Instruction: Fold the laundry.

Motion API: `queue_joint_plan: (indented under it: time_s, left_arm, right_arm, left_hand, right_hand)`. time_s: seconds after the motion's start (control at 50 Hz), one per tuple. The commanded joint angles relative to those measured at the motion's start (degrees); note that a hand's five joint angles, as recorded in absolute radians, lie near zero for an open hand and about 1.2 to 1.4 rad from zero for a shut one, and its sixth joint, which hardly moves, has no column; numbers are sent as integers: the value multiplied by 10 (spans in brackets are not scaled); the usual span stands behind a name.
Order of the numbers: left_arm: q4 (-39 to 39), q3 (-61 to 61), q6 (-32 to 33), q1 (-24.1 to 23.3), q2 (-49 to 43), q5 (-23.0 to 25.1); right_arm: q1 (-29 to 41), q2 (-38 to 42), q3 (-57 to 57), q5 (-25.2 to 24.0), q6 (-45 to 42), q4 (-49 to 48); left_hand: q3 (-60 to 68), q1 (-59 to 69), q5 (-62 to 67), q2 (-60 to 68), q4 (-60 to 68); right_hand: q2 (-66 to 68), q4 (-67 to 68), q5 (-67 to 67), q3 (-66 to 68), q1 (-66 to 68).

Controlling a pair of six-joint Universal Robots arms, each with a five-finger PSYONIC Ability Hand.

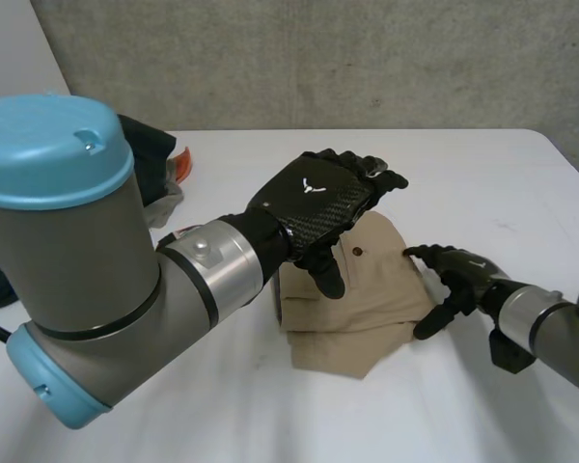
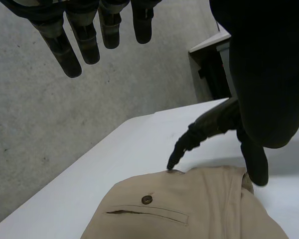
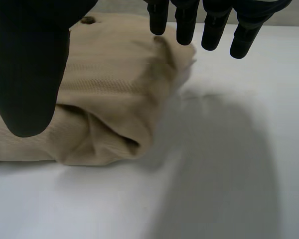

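Note:
A tan garment [image 1: 367, 309] lies folded into a small bundle in the middle of the white table [image 1: 482, 174]. My left hand [image 1: 318, 198] hovers over its back-left part, fingers straight and spread, holding nothing. In the left wrist view the garment [image 2: 189, 211] shows a buttoned pocket beneath my left hand [image 2: 264, 74]. My right hand [image 1: 458, 275] rests at the bundle's right edge with relaxed fingers; one fingertip touches the cloth. In the right wrist view the right hand [image 3: 30, 64] hangs open just above the garment's [image 3: 99, 89] folded end.
A heap of dark clothes [image 1: 150, 154] with an orange item [image 1: 179, 164] sits at the table's back left, behind my left arm. A grey wall runs behind the table. Bare tabletop stretches to the right and front of the bundle.

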Motion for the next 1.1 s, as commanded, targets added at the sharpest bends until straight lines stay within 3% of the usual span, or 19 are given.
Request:
queue_joint_plan:
  time_s: [0.02,0.22,0.28,0.3,0.32,0.34,0.52,0.66,0.76,0.84,1.0,1.1]
  left_arm:
    - [9,-12,-8,4,15,6]
    - [9,-15,-13,4,16,8]
    - [9,-17,-13,5,17,8]
    - [9,-17,-13,5,17,8]
    - [10,-17,-13,5,17,8]
    - [11,-17,-13,4,17,8]
    - [25,-6,-13,4,16,7]
    - [27,33,-23,-2,11,6]
    - [27,58,-42,-3,9,6]
    - [26,70,-52,-6,4,6]
    - [26,87,-53,-34,-5,7]
    - [26,90,-54,-36,-8,7]
  right_arm:
    - [31,26,-15,7,1,-31]
    - [54,70,-45,11,0,-35]
    - [55,78,-54,12,0,-35]
    - [56,79,-57,12,0,-36]
    - [55,78,-63,14,1,-39]
    - [54,78,-66,15,4,-43]
    - [45,87,-159,63,86,-83]
    - [30,199,-328,100,128,-66]
    - [-40,283,-482,167,147,-30]
    - [-74,350,-598,193,159,8]
    - [-148,483,-815,206,157,87]
    - [-179,507,-854,178,155,98]
  left_hand:
    - [-20,10,-28,5,-17]
    - [-20,11,-28,5,-17]
    - [-20,10,-28,5,-17]
    - [-20,10,-28,5,-17]
    - [-20,11,-28,5,-17]
    - [-20,10,-28,5,-17]
    - [-20,11,-28,5,-17]
    - [-20,11,-28,5,-17]
    - [-20,11,-28,5,-17]
    - [-20,11,-28,5,-17]
    - [-20,11,-28,5,-17]
    - [-20,11,-28,5,-17]
  right_hand:
    - [-5,-21,-23,-8,-3]
    - [78,62,60,75,80]
    - [245,229,227,242,247]
    - [354,338,336,351,356]
    - [642,626,624,639,644]
    - [694,678,676,691,696]
    - [695,679,677,692,697]
    - [695,679,677,692,697]
    - [695,679,677,692,697]
    - [695,679,677,692,697]
    - [695,679,677,692,697]
    - [695,679,677,692,697]
